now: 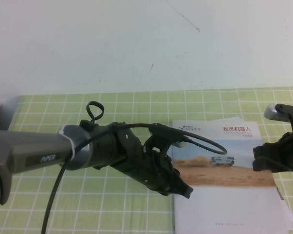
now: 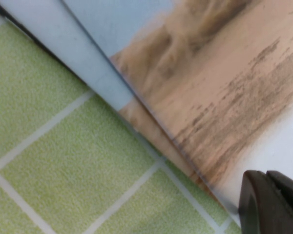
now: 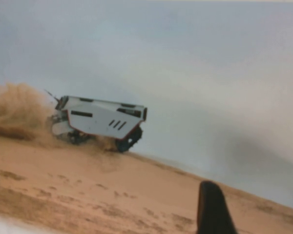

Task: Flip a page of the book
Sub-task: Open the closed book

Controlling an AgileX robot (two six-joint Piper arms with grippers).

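Our left claw (image 1: 184, 191) sits at the book (image 1: 224, 170)'s left edge, right claw (image 1: 258, 158) over it; can't tell either's grip. The page (image 2: 224, 97) is thin, slippery — pinch its edge.

The book (image 1: 229, 180) lies closed, rover cover up, on green-checked cloth (image 1: 112, 204).

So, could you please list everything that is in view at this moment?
book: one, closed; cover with white rover on tan desert, pale sky, red title; on the table's right half, on a stack.
other brochures: count unclear, white edges showing under the book.
tablecloth: one, green with a white grid, covering the table.
wall: white, behind the table.
left hand: dark, at the book's left edge, low over the cloth.
right hand: dark, over the book's right edge.
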